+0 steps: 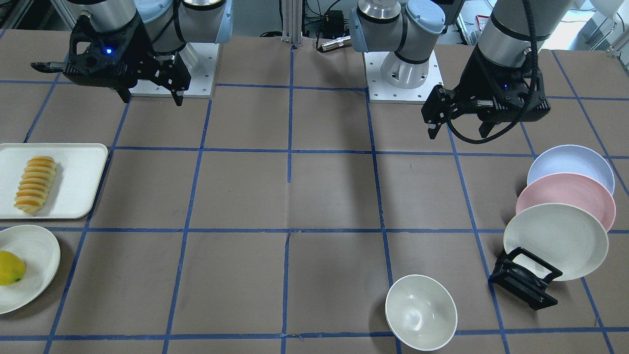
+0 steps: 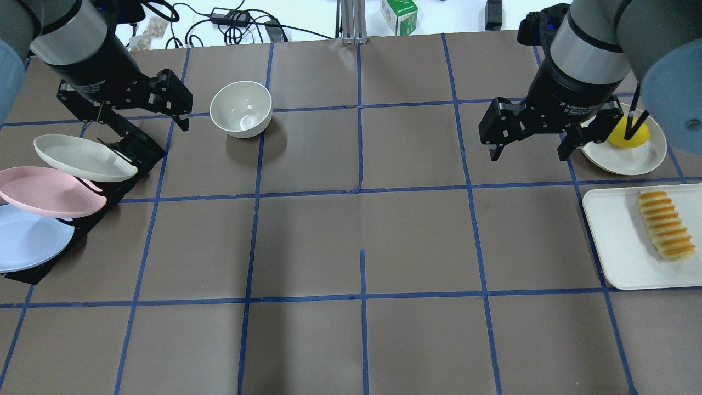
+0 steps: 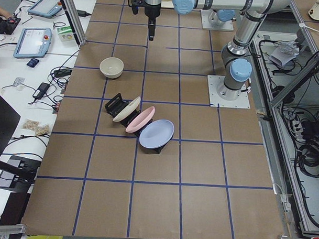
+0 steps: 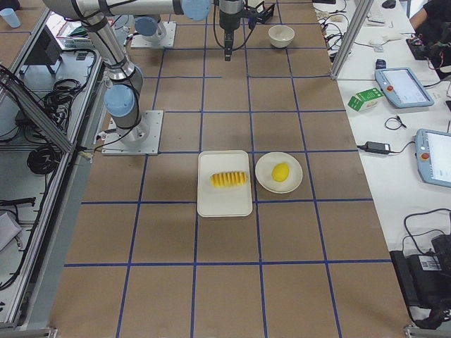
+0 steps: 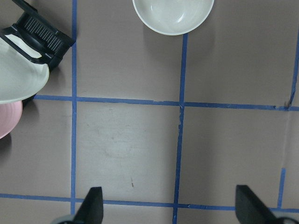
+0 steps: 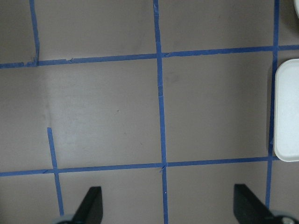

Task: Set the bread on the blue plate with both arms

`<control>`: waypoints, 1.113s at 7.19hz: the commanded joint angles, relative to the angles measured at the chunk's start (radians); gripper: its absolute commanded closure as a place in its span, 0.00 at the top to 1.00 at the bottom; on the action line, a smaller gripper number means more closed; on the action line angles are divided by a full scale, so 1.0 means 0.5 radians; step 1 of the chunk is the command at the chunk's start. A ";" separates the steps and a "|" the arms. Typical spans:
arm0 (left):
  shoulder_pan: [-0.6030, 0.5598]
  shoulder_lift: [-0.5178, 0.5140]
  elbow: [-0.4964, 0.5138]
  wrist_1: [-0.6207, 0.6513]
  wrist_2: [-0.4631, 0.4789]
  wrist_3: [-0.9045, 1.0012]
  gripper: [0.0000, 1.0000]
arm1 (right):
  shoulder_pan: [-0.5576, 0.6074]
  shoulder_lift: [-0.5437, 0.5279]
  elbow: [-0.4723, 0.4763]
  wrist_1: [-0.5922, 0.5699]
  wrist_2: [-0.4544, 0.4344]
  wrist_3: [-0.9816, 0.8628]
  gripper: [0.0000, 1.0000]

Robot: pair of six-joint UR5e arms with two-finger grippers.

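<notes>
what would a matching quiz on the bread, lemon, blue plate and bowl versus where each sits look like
1 bread
2 lemon
3 blue plate
4 bowl

A in the black rack
B on the white tray
C straight on the table
D on a round cream plate

Pairs: 1-B, 2-D, 3-A, 4-C

A table (image 2: pixel 307 247) under a brown cover, marked into squares by blue tape (image 2: pixel 362 189), fills the room's middle in soft, even light. Along one long side runs a white bench (image 4: pixel 416 211) with a teach pendant (image 4: pixel 403 86) and a green carton (image 4: pixel 365 100) on it; an aluminium post (image 4: pixel 347 35) rises at its edge.
</notes>
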 commanded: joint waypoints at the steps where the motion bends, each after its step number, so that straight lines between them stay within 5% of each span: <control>1: 0.213 0.003 -0.066 0.044 0.013 0.132 1.00 | 0.000 -0.004 -0.001 0.003 0.000 0.002 1.00; 5: 1.117 -0.055 -0.045 0.059 0.087 0.598 1.00 | -0.113 0.142 0.088 -0.092 -0.028 -0.035 1.00; 7: 1.542 -0.138 -0.029 0.089 0.053 0.999 1.00 | -0.434 0.158 0.104 -0.098 -0.037 -0.266 1.00; 8: 1.707 -0.169 -0.041 0.089 -0.144 1.056 1.00 | -0.533 0.234 0.101 -0.101 -0.083 -0.456 1.00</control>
